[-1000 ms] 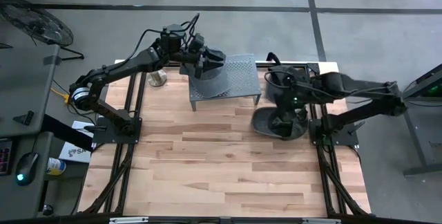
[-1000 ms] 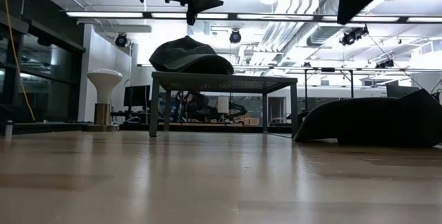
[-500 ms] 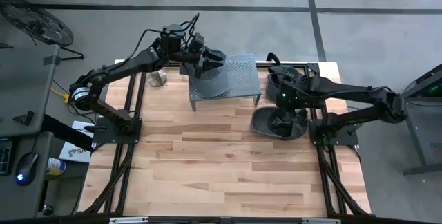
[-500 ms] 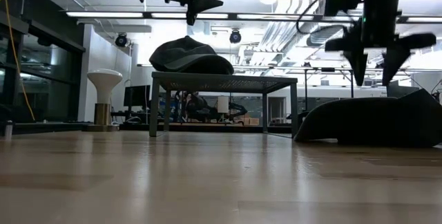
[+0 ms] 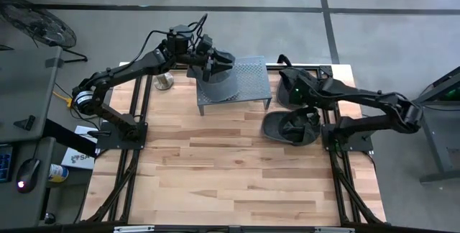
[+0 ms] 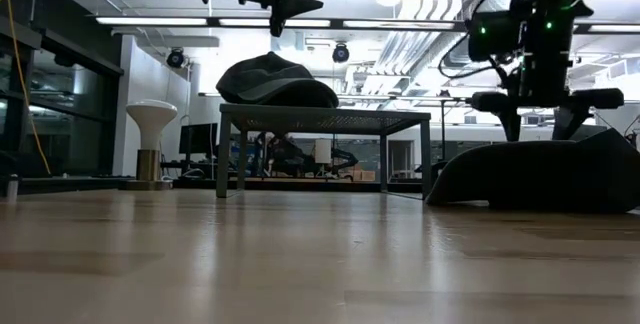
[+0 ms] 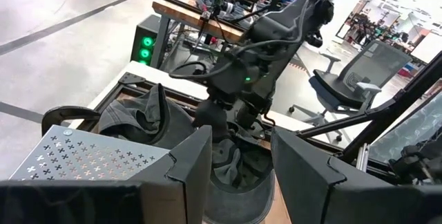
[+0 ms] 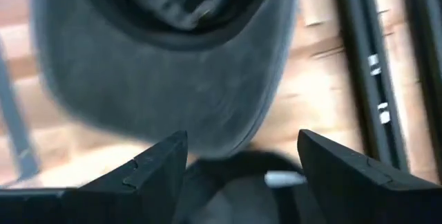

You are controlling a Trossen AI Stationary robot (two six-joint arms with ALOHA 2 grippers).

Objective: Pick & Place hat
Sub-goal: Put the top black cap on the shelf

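Two dark arms reach over the wooden bench (image 5: 230, 175), one from each side. Next in size is the perforated metal stand (image 5: 248, 82) at the far middle of the bench; a dark hat (image 6: 275, 80) lies on its top, toward its left end. Another hat (image 5: 284, 130) lies upside down on the bench by the stand's right legs, its hollow facing up, and what looks like a third dark hat (image 5: 293, 89) sits just behind it near the far right corner, though it is hard to make out there.

The right tool (image 5: 309, 116) hangs over the third hat with its fingers spread wide, holding nothing; in the low view its fingertips (image 6: 508, 124) stand just above the upturned hat's dark mound. The left tool (image 5: 224, 60) hovers above the hat on the stand, clear of it in the low view, its fingers partly apart and gripping nothing.

Smallest, a pale round-topped object (image 6: 151, 139) stands at the bench's far left edge.
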